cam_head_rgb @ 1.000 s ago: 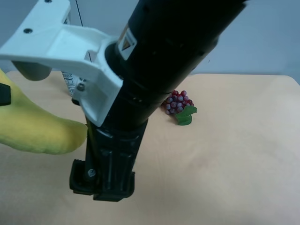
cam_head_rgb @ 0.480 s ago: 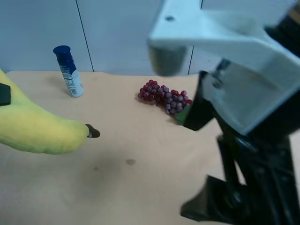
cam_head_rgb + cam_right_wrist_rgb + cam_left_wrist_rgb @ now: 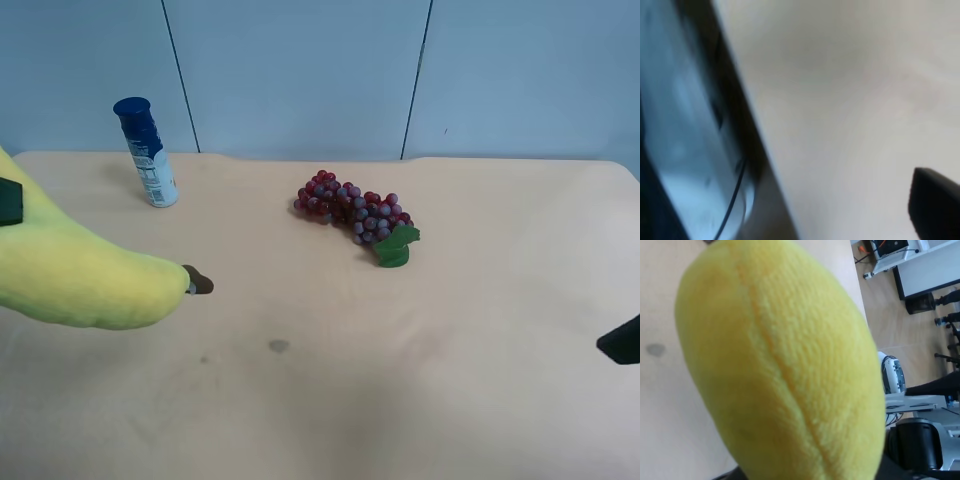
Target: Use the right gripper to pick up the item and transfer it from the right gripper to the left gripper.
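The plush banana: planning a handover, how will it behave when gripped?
The plush banana looks fuzzy and stuffed, so it probably squashes and resists slipping. In the high view it juts out without sagging: likely light, holding its shape.

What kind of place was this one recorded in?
Probably a robotics lab: toy props (plush banana, grapes, bottle) at a tan table, a panelled wall behind, and equipment on the floor beside it.

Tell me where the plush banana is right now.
The plush banana is at the exterior high view's left edge, nearer the camera than the blue-capped bottle, pointing toward the grape bunch.
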You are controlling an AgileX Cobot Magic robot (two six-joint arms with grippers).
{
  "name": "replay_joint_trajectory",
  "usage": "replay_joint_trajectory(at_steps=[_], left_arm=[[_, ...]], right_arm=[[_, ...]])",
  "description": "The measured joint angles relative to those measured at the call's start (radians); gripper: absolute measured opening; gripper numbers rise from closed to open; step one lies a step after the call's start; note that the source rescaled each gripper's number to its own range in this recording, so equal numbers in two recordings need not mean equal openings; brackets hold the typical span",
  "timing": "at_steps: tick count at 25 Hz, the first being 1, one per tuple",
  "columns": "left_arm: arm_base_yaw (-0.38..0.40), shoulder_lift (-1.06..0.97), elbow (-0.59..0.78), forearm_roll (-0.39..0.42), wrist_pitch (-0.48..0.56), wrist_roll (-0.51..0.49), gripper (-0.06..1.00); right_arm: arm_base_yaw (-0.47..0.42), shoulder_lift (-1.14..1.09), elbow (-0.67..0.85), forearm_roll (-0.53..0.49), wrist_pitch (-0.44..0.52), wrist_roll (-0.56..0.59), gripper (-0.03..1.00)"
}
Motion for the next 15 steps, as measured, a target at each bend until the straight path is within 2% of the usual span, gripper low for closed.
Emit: replay_joint_trajectory(at_steps=[8,15], left_arm=[[0.000,0.000,0.000,0.000,0.000,0.000,0.00],[0.000,0.000,0.000,0.000,0.000,0.000,0.00]], right_arm=[[0.000,-0.327,0.117,-0.061,-0.033,0.083,1.00],[0.000,-0.395,0.137,-0.065,-0.076,0.089,1.00]])
